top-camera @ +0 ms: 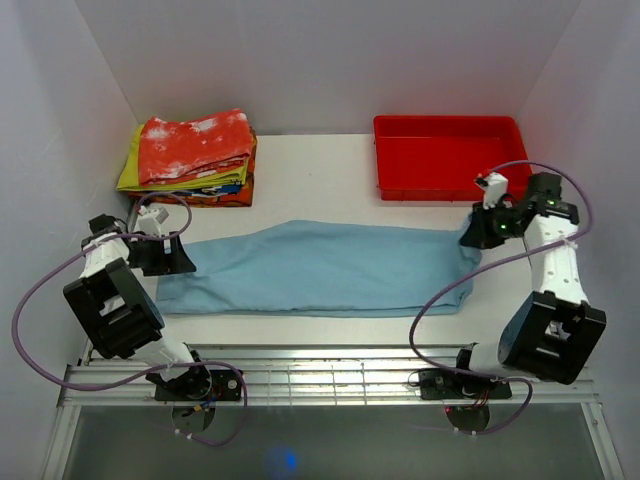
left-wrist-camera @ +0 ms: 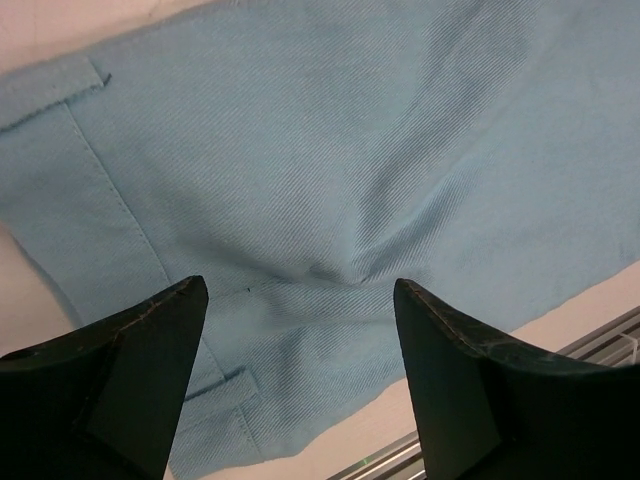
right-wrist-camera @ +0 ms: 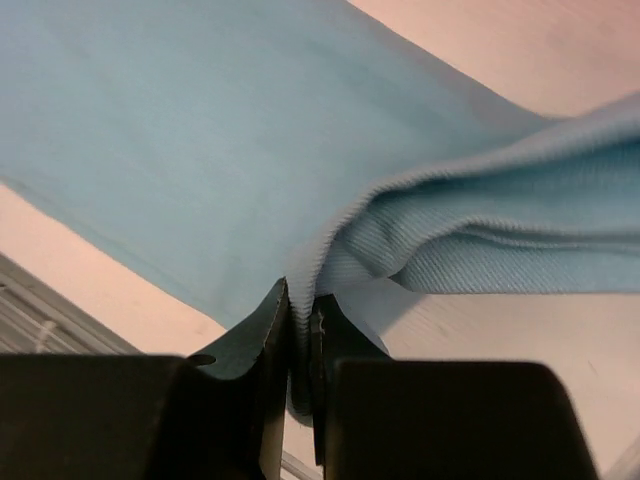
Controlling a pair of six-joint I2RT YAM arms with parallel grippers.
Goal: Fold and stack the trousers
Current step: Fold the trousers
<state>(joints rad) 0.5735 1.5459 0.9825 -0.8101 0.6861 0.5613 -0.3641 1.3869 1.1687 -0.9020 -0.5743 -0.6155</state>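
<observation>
The sky-blue trousers (top-camera: 320, 268) lie stretched sideways across the middle of the table, folded lengthwise. My left gripper (top-camera: 165, 255) stands open at their left end, over the waistband; in the left wrist view its two dark fingers (left-wrist-camera: 150, 340) straddle the blue trousers (left-wrist-camera: 330, 180) without pinching them. At the right end my right gripper (top-camera: 478, 235) is shut on the trousers' edge. The right wrist view shows a fold of the trousers (right-wrist-camera: 480, 240) clamped between the fingers, right gripper (right-wrist-camera: 303, 300), with that end lifted a little off the table.
A red tray (top-camera: 448, 155) sits at the back right, close behind the right gripper. A stack of folded clothes (top-camera: 192, 155), red-and-white on top, stands at the back left. A slatted metal rail (top-camera: 330, 375) runs along the near edge.
</observation>
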